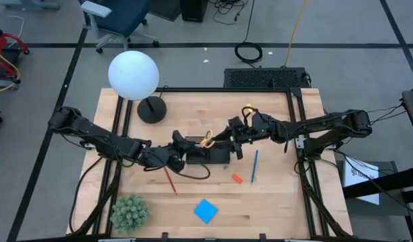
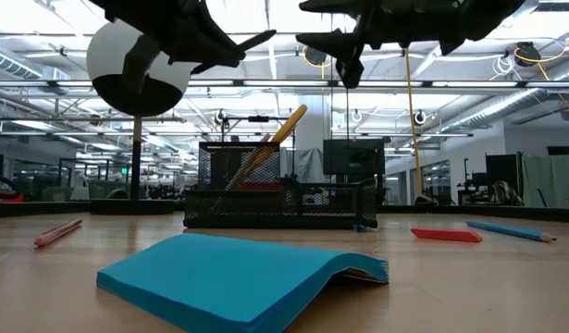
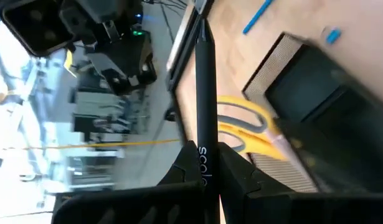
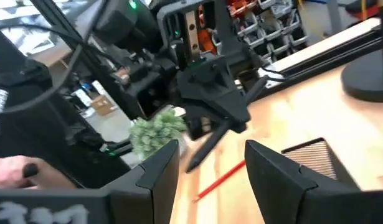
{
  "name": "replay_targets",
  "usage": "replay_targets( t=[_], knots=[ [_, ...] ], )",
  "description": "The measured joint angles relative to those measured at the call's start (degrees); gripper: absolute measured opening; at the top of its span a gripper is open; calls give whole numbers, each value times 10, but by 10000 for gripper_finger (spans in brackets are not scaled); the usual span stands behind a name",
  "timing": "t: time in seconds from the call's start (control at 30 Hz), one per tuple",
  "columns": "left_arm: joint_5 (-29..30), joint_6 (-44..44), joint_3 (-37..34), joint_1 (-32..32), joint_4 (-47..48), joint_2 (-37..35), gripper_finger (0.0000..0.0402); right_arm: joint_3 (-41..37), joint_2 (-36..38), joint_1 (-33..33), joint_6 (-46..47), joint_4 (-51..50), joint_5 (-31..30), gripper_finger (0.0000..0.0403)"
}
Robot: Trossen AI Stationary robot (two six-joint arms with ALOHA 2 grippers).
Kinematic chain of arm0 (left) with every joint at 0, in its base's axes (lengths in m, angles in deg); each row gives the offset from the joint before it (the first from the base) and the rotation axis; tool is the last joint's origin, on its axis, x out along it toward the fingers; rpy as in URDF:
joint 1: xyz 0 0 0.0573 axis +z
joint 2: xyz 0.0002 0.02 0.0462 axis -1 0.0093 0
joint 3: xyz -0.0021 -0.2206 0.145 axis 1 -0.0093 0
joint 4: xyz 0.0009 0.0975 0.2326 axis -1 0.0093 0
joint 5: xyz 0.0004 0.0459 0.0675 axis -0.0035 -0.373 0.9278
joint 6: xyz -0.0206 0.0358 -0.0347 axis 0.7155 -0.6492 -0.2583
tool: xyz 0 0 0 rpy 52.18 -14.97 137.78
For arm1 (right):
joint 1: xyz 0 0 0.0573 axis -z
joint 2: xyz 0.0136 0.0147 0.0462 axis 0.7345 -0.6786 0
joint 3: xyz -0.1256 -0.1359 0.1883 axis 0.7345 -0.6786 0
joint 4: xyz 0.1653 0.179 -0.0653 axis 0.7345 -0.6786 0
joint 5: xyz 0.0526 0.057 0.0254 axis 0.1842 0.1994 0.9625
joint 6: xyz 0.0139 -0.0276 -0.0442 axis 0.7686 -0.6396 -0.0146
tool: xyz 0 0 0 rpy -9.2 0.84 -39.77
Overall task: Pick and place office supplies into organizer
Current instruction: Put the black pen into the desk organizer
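Above the small black mesh organizer (image 1: 207,156) at mid-table, a slim black pen (image 3: 203,93) is pinched in the left hand (image 1: 182,143), the right hand (image 1: 234,132) spread empty; handing it over to the right hand is judged next.

A robotics lab or large open workshop hall. Built around a wooden worktable (image 1: 213,195) framed in black rails, standing on grey concrete floor (image 1: 52,74) marked off with dark tape lines. Just beyond the table's far edge, a coiled black cable (image 1: 248,52) and a yellow cord (image 1: 295,30) on the floor, plus a blue office chair (image 1: 119,20) toward the far left. Behind the table, seen at tabletop height: exposed ceiling with strip lights (image 2: 71,37), glass partitions, further workstations and dark monitors (image 2: 353,159). Shelves of parts bins (image 4: 266,22) also beyond the table.
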Motion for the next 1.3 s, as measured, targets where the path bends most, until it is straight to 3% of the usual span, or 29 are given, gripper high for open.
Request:
replay_targets(
  t=[0.13,0.37,0.97,1.3],
  knots=[
    [33,-83,0,-5,-25,10,5,0,-7,0,44,-3,40,171],
    [35,-183,2,-19,-67,31,4,0,-7,-4,81,-13,38,171],
    [26,-251,142,-17,-33,183,10,0,-87,-37,121,24,52,171],
    [18,-255,168,-5,-23,209,14,0,-93,-66,116,8,46,171]
  ],
)
